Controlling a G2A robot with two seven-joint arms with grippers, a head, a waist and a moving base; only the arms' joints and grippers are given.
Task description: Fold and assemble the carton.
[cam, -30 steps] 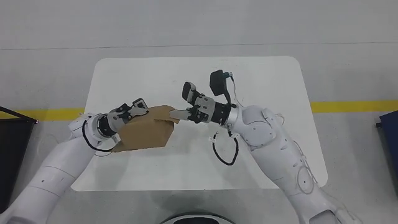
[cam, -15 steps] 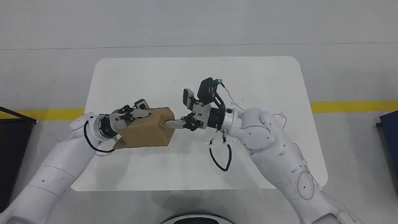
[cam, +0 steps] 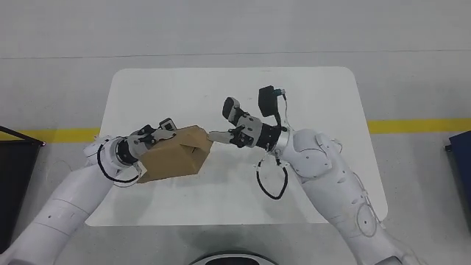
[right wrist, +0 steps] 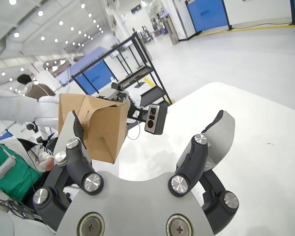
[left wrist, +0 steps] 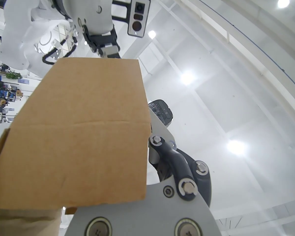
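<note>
The brown carton (cam: 175,156) is held off the white table (cam: 309,96) near its left side, tilted, with its end flaps facing right. My left gripper (cam: 153,135) is shut on the carton's left part; one of its fingers (left wrist: 162,114) lies along the carton's side (left wrist: 83,128). My right gripper (cam: 224,121) is open at the carton's right end. Its lower fingertip (cam: 215,136) touches the folded end flaps, and the other finger stands apart above. In the right wrist view, the carton (right wrist: 100,128) sits against one finger (right wrist: 75,124) of the right gripper (right wrist: 147,124).
The table's right half and far side are bare. A black shelf rack (cam: 15,162) stands off the table's left edge, and a dark object (cam: 460,158) beyond the right edge. The shelf rack (right wrist: 137,69) stands on the floor to the left of the table.
My right gripper pushed into the carton's end flaps, then drew back slightly and turned its wrist. The carton tilted a little in my left gripper's hold.
</note>
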